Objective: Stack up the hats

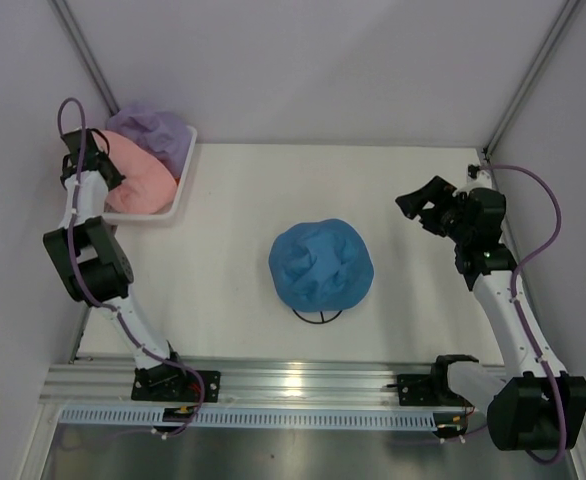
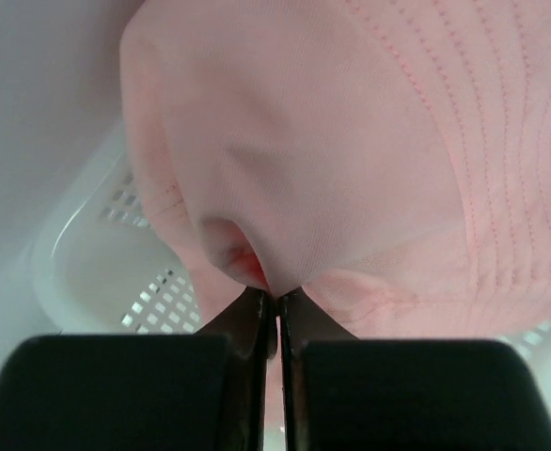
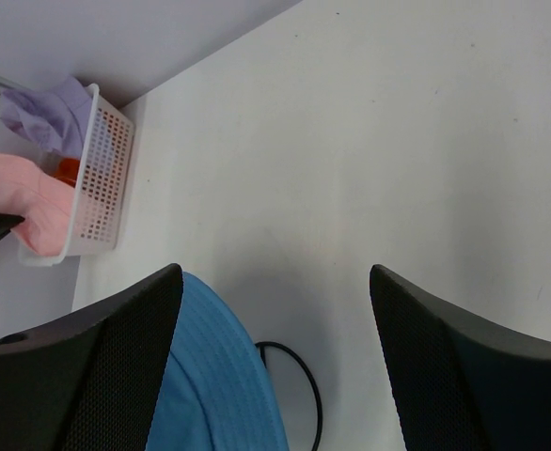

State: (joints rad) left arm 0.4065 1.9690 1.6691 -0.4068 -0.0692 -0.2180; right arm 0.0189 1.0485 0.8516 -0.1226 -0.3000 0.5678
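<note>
The blue hat (image 1: 321, 265) sits over a thin black wire stand (image 1: 318, 316) mid-table; it also shows in the right wrist view (image 3: 214, 385). The pink hat (image 1: 143, 175) and the lavender hat (image 1: 155, 132) lie in the white mesh basket (image 1: 185, 180) at the far left. A bit of the orange hat (image 3: 66, 170) shows under them in the basket. My left gripper (image 2: 277, 299) is shut on a fold of the pink hat (image 2: 351, 141) over the basket (image 2: 97, 272). My right gripper (image 3: 275, 282) is open and empty, to the right of the blue hat and above the table.
White walls enclose the table at the back and both sides. The basket sits against the left wall. A metal rail (image 1: 303, 385) runs along the near edge with both arm bases.
</note>
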